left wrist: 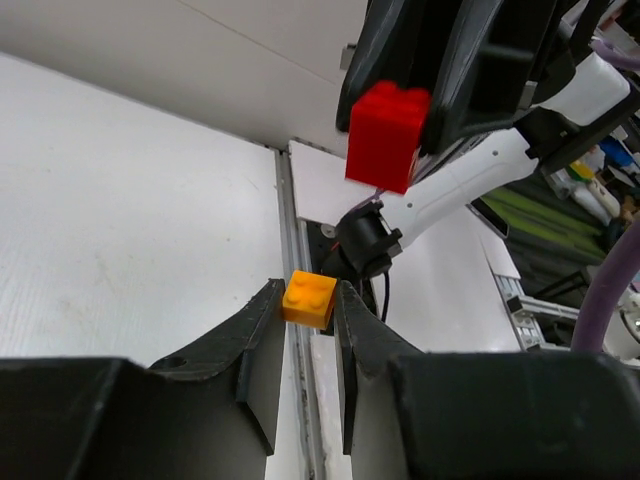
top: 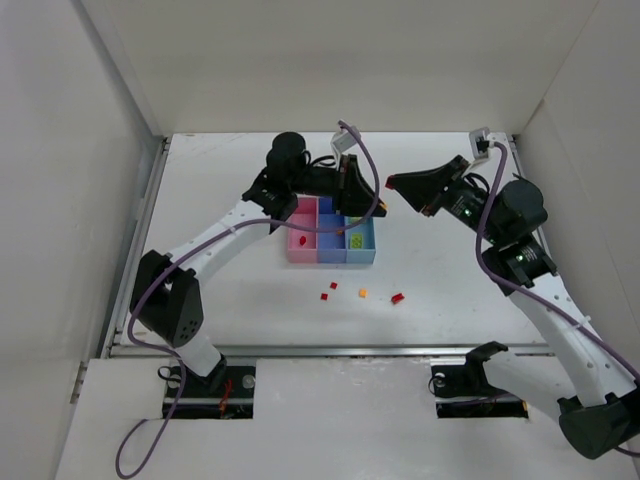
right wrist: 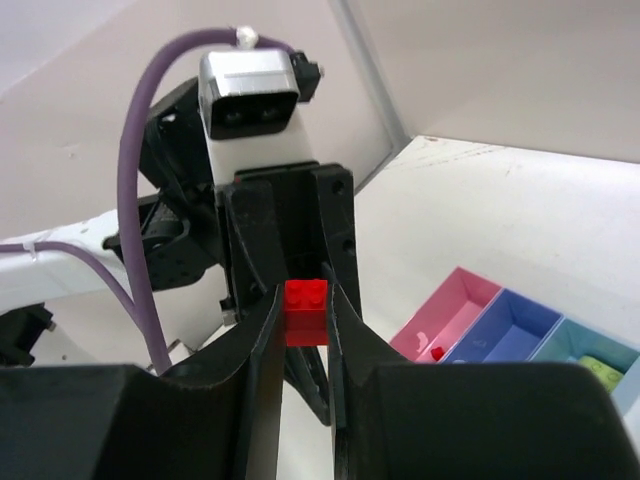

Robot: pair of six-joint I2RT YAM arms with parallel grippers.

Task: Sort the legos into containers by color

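An orange lego (left wrist: 308, 298) is clamped in the left gripper (left wrist: 308, 305) and a red lego (right wrist: 303, 312) in the right gripper (right wrist: 303, 325), both held above the containers (top: 318, 258); the red is best lowered into the pink bin (right wrist: 455, 300), below-left of its gripper, before release.

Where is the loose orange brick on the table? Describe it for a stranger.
Find the row of three bins in the middle of the table. Below it in the top view lie four tiny bricks. The orange brick is third from the left, the only one not red.
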